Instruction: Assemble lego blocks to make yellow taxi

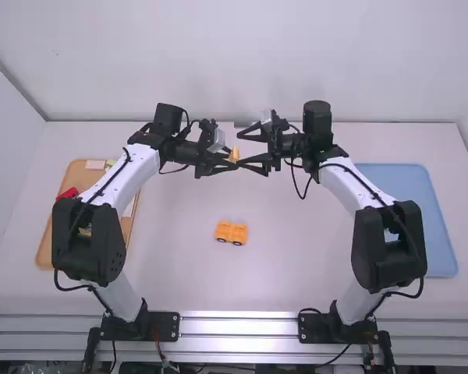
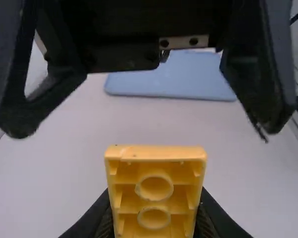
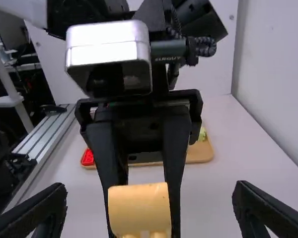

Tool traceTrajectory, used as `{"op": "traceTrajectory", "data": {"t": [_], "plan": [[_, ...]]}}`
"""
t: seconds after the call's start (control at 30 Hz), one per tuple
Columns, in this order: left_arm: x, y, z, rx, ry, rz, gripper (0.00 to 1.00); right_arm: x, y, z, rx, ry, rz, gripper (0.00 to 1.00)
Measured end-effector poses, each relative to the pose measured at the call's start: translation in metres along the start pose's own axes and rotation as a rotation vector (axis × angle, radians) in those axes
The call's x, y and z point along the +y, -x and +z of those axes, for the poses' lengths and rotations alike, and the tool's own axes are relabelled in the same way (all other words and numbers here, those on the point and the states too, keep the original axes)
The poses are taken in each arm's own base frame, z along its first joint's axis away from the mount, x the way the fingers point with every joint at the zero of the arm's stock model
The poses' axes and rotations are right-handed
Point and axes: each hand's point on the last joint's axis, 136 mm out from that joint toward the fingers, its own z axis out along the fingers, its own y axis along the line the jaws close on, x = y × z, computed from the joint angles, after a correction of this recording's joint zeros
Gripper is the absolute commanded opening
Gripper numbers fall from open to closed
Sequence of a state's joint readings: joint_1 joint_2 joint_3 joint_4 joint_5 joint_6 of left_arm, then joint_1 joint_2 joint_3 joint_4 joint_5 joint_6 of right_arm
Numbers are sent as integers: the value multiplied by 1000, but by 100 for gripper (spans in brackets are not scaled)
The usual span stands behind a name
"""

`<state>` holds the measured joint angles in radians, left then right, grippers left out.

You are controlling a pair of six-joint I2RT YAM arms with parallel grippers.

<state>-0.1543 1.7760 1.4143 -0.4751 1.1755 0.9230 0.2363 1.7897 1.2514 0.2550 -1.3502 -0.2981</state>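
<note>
Two arms meet above the bench (image 1: 288, 273), between its left and right edges and nearer the far edge than the near one. The left pincer (image 1: 232, 158) is closed down on a small yellow block (image 1: 235, 153), one finger on each side of it. The block is held up off the bench; in the left wrist view its hollow face shows two round tubes, and in the right wrist view it shows a smooth face with studs at its lower end. The right pincer (image 1: 241, 149) stands wide open and has hold of nothing; in its own wrist view the yellow block lies between the lines of its two fingers, apart from both.

Two orange-yellow sections with dark wheels (image 1: 232, 232) sit side by side on the bench, around the middle between its left and right edges, nearer the near edge than the pincers are. A tan tray (image 1: 44, 246) lies along the bench's left edge, with a red piece (image 1: 68, 192) and other small pieces in it. A blue tray (image 1: 409, 191) lies toward the right edge.
</note>
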Motion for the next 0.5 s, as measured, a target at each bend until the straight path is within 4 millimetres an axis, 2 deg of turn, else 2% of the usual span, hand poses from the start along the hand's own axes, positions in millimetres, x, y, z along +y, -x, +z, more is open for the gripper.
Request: {"op": "traceTrajectory", "data": {"t": [0.3, 0.5], "plan": [[-3, 15, -1, -76, -36, 29, 3, 1, 0, 5, 3, 1, -32, 59], [-3, 18, -1, -87, -39, 39, 4, 1, 1, 5, 0, 5, -38, 50]]}}
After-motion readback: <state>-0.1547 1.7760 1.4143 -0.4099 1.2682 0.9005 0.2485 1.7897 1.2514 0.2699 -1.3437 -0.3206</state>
